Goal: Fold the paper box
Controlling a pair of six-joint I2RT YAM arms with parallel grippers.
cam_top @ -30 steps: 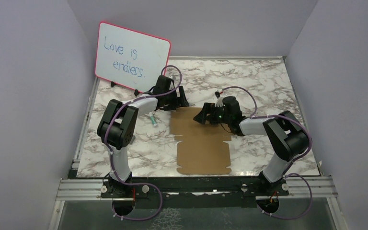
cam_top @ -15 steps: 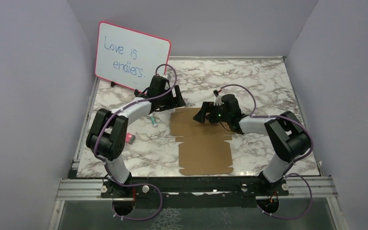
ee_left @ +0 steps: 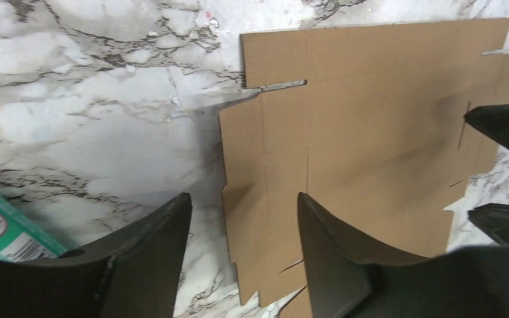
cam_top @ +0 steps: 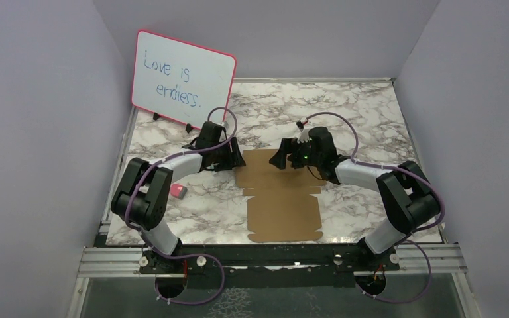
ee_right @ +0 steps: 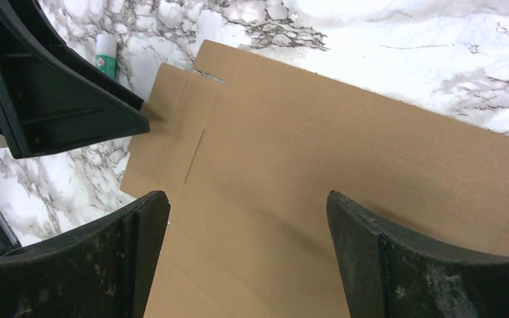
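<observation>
The paper box (cam_top: 282,199) is a flat brown die-cut sheet with notched flaps, lying on the marble table. My left gripper (cam_top: 234,159) is at the sheet's far-left edge. In the left wrist view it (ee_left: 242,209) is open, one finger over the marble and the other over the cardboard (ee_left: 371,132), straddling a side flap without pinching it. My right gripper (cam_top: 280,161) hovers over the sheet's far part. In the right wrist view it (ee_right: 245,202) is wide open above the bare cardboard (ee_right: 291,152), holding nothing.
A pink-framed whiteboard (cam_top: 182,78) stands at the back left. A white-and-green tube (ee_left: 0,232) lies on the table left of the sheet, also seen in the right wrist view (ee_right: 106,53). A small pink object (cam_top: 179,191) lies by the left arm. Walls enclose the table.
The left arm swung nearer and leftward, bringing its gripper to the sheet's left edge with jaws narrower than before. A pink object is now uncovered. The right gripper shifted slightly farther back.
</observation>
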